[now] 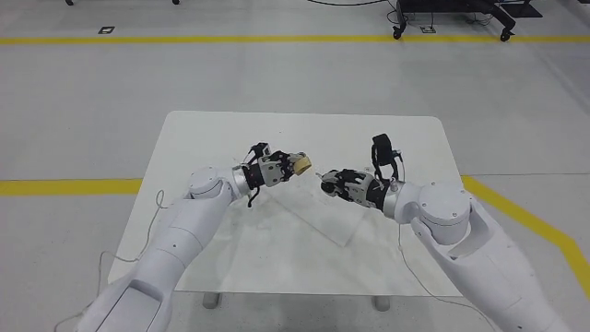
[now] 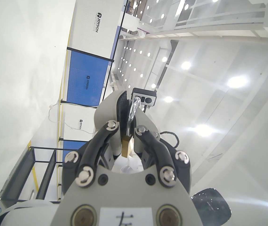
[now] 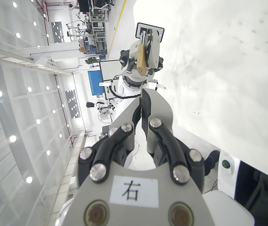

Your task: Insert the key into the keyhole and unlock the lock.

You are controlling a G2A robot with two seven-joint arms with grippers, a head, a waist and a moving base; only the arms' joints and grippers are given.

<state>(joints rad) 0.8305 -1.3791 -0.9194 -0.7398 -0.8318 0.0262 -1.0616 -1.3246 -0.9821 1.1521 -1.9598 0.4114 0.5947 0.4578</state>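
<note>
Lock (image 3: 141, 59): small brass body, dense, rigid, slick. Clamped in left gripper (image 2: 131, 114), fingers closed on it, body protruding from the pads. Key (image 1: 322, 177): thin, stiff, likely to pivot, so grip the bow. Pinched in right gripper (image 3: 144, 97), fingers shut, tip just beyond them, near lock, not touching.

Both arms are bent over the middle of the tabletop (image 1: 198, 138), forearms angled inward. The left pincer (image 1: 288, 165) and right pincer (image 1: 326, 181) face each other tip to tip, near but apart. The left clamps the lock (image 1: 300, 163); the right's fingers (image 3: 146, 105) press together.
</note>
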